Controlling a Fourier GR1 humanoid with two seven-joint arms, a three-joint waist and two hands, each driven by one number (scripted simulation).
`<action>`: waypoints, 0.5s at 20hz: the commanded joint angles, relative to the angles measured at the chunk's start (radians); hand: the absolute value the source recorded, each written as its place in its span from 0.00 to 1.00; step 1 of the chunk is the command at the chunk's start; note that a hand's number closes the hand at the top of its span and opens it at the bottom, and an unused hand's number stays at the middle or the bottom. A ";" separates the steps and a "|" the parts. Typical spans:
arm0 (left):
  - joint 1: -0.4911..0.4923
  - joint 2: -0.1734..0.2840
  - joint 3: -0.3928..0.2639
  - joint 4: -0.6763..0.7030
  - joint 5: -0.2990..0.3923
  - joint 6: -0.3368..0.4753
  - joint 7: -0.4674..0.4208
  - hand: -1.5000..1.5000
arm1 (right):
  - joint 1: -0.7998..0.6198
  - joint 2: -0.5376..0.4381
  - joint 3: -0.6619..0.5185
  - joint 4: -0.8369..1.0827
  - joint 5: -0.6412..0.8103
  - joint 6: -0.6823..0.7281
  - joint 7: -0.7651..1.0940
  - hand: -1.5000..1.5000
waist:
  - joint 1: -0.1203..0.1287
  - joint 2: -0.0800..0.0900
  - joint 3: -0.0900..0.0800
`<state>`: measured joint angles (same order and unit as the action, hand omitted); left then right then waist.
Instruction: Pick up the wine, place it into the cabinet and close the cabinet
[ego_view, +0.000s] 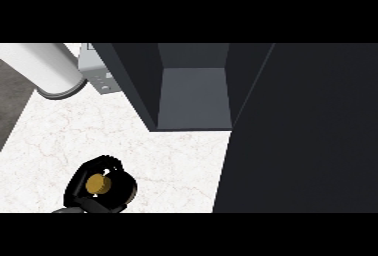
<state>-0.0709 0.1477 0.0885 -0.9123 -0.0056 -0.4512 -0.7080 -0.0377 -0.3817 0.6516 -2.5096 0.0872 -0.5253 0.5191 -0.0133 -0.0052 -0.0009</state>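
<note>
One hand (100, 187) was in view, at the near left of the marble counter (170, 160), its black fingers curled round the wine (98, 184). Only the bottle's round tan top showed, ringed by dark glass, so its long axis stood upright, pointing toward the viewer. The fingers were clamped on the bottle and hid its body. Whether this was the left or the right hand could not be told from the view: only a short grey stub of forearm entered at the lower edge, left of centre. No second hand was visible.

The cabinet (196, 95) lay far and to the right of the held bottle, its dark interior open toward the near side and its grey floor exposed. The cabinet door (295, 135), a broad black panel, stood swung out along the right, running from far to near.

A white cylinder (44, 67) stood upright at the far left, and a grey appliance (96, 75) sat beside the cabinet's left wall.

In my judgement the bottle was already grasped, so the coming move was a carry far and rightward into the opening, keeping the bottle upright and clear of the cabinet's near left corner. Closing the door remained undone.
</note>
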 joint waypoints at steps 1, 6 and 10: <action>0.018 -0.033 0.056 0.000 0.042 0.061 -0.033 1.00 | 0.049 -0.007 0.058 -0.129 0.093 -0.006 -0.003 0.00 | 0.003 0.000 0.000; 0.050 -0.086 0.015 -0.088 0.049 0.084 0.008 1.00 | 0.035 -0.041 -0.025 -0.221 0.051 -0.002 0.105 0.00 | 0.006 0.000 0.000; 0.090 -0.121 -0.018 -0.226 0.077 0.082 0.085 1.00 | 0.105 -0.073 -0.001 -0.219 0.060 -0.001 0.034 0.00 | 0.005 -0.002 0.001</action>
<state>-0.0212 0.0651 0.1031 -1.0334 0.0650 -0.3841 -0.6620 -0.0102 -0.4081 0.6445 -2.5100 0.0840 -0.5329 0.4879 -0.0088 -0.0055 -0.0003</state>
